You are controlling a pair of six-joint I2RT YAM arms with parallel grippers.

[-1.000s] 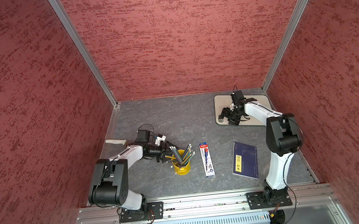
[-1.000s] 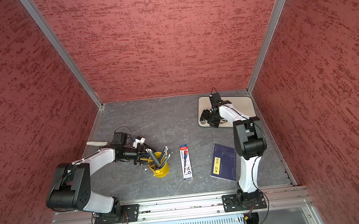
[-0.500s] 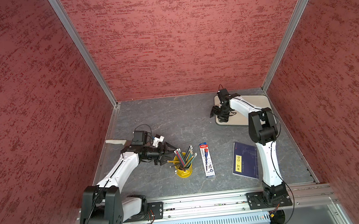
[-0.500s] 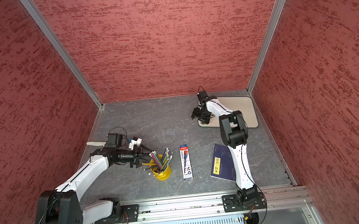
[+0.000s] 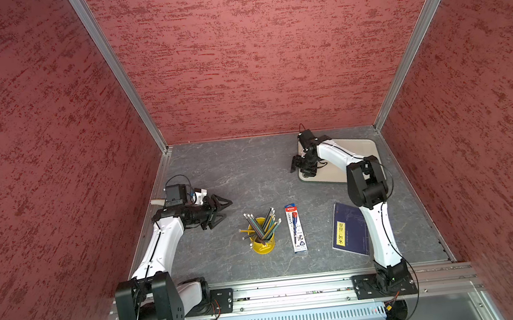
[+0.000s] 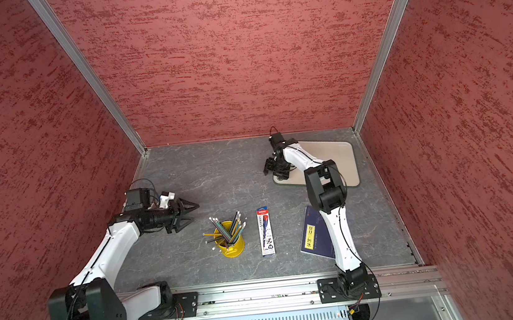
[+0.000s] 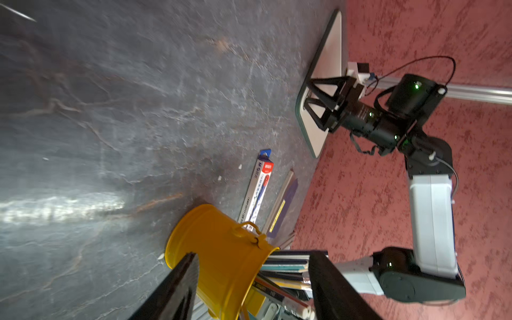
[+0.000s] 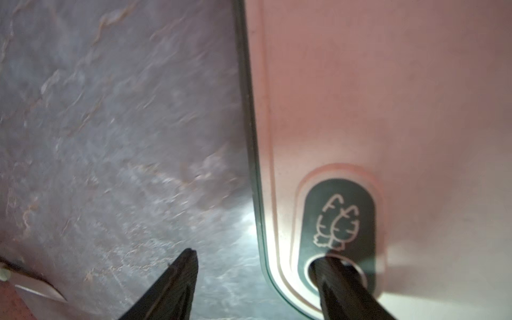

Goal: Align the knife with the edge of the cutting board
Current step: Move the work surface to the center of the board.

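Both jaw pairs gape empty; the knife point(image 5: 157, 202) lies just behind the left gripper point(image 5: 227, 209), far from the cutting board point(image 5: 361, 153) under the right gripper point(image 5: 300, 170).

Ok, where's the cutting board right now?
In both top views the cutting board lies flat in the table's far right corner, beyond the dark blue booklet; the right gripper straddles its inner edge by the hole.
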